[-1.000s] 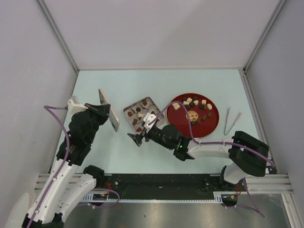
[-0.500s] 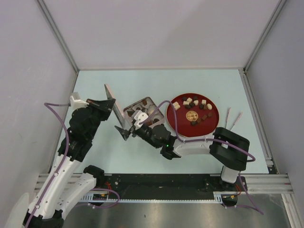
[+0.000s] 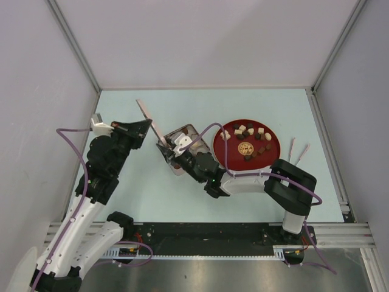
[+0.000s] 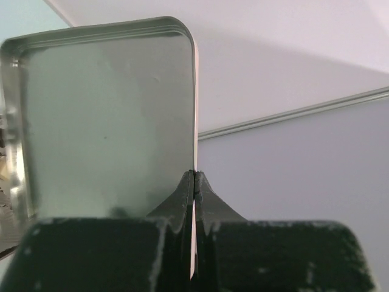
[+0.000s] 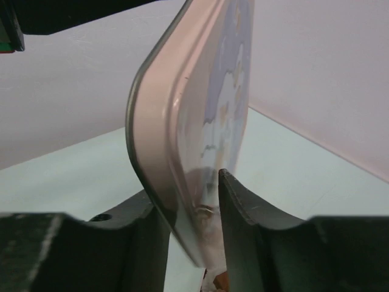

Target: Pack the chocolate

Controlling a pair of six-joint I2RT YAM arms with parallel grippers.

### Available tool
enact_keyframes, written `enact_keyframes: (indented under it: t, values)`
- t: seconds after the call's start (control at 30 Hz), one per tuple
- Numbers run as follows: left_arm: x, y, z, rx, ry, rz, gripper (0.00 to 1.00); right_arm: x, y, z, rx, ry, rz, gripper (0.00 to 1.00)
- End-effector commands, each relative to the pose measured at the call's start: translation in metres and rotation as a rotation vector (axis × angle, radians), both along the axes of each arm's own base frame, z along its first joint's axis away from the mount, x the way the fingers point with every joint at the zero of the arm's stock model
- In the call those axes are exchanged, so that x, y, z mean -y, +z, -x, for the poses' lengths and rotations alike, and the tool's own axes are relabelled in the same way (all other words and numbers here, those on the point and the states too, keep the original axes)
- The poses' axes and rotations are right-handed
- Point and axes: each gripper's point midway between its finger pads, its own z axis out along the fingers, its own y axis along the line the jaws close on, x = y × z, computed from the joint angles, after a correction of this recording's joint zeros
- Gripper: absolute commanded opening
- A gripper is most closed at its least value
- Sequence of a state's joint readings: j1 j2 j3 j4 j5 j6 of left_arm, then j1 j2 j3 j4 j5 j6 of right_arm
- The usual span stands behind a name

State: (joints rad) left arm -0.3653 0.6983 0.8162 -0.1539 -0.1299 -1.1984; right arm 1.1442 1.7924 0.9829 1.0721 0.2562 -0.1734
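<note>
The chocolate (image 3: 250,131), small, light, hard chunks likely to skid, lies mostly on the red plate (image 3: 271,157), right of the right claw (image 5: 193,182). I'd pinch each across its flat sides. That claw nips the tin lid (image 4: 109,115) at a corner; the left claw (image 4: 194,182) clamps its edge.

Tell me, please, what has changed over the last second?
The left gripper carried the lid rightward toward the tin. The right gripper swung left and closed on the lid's edge. The red plate and tongs stayed put.
</note>
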Motion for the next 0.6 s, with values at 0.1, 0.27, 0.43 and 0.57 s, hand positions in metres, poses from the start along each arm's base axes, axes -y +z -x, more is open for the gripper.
enact_keyframes:
  t: [0.1, 0.27, 0.43, 0.57]
  values:
    - [0.001, 0.043, 0.011, 0.114, -0.028, 0.026, 0.06, 0.012, 0.041, -0.010, 0.149, -0.106, -0.007, 0.21]
    - [-0.008, 0.025, 0.014, 0.057, 0.004, -0.060, 0.47, 0.027, 0.050, -0.018, 0.234, -0.205, 0.068, 0.09]
    - [-0.018, 0.018, 0.019, 0.018, 0.032, -0.154, 0.82, 0.047, 0.051, -0.030, 0.293, -0.331, 0.171, 0.04]
    - [-0.015, 0.002, 0.015, -0.045, 0.021, -0.181, 0.89, 0.060, 0.055, -0.035, 0.322, -0.407, 0.220, 0.04]
